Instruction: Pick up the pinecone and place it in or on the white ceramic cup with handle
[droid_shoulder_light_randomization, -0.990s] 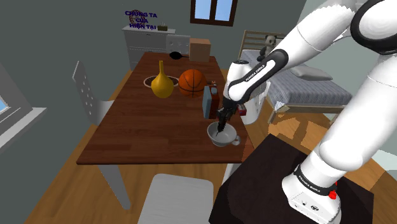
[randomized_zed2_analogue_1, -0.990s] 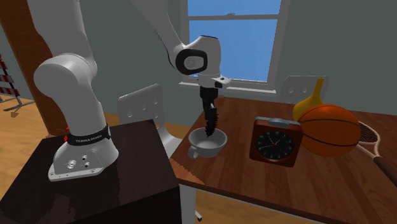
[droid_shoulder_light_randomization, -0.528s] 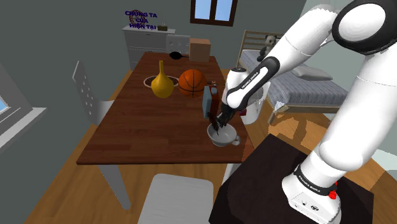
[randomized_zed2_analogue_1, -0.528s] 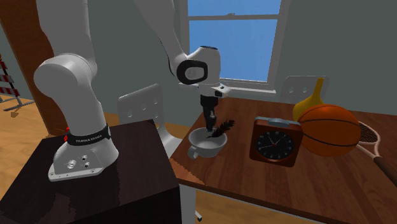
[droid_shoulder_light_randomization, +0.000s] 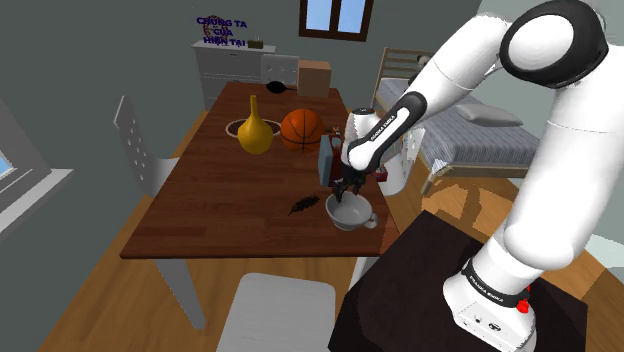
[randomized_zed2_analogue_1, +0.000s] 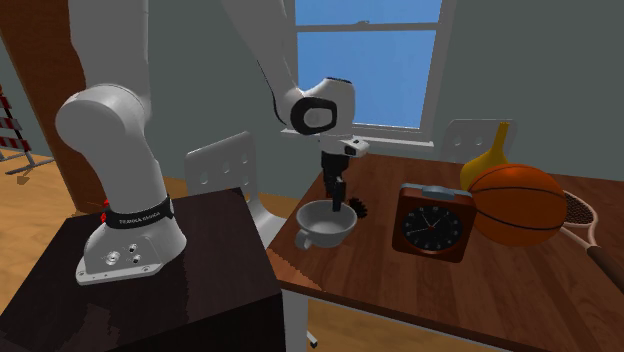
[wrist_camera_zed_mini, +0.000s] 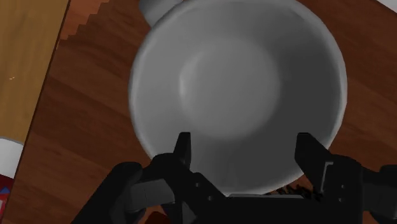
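Note:
The white cup with handle (droid_shoulder_light_randomization: 350, 214) (randomized_zed2_analogue_1: 325, 225) stands near the table edge closest to the stand, and its bowl (wrist_camera_zed_mini: 242, 70) is empty. The dark pinecone (droid_shoulder_light_randomization: 304, 205) (randomized_zed2_analogue_1: 363, 210) lies on the wooden table beside the cup, outside it, on the shoulder view's left of it. My gripper (droid_shoulder_light_randomization: 345, 190) (randomized_zed2_analogue_1: 338, 200) (wrist_camera_zed_mini: 248, 156) hangs just above the cup's rim. It is open, its two black fingers (wrist_camera_zed_mini: 184, 151) stand apart, and nothing is between them.
A red-brown clock (droid_shoulder_light_randomization: 327, 160) (randomized_zed2_analogue_1: 433, 222) stands right behind the cup. Beyond it are a basketball (droid_shoulder_light_randomization: 302, 128) (randomized_zed2_analogue_1: 515, 203) and a yellow gourd-shaped vase (droid_shoulder_light_randomization: 254, 130). A racket (randomized_zed2_analogue_1: 585, 235) lies at the far side. Chairs (droid_shoulder_light_randomization: 140, 150) flank the table.
The pinecone, held upright in the cup a second ago, tipped over the rim and now lies on the table beside the cup. The gripper opened and came down slightly.

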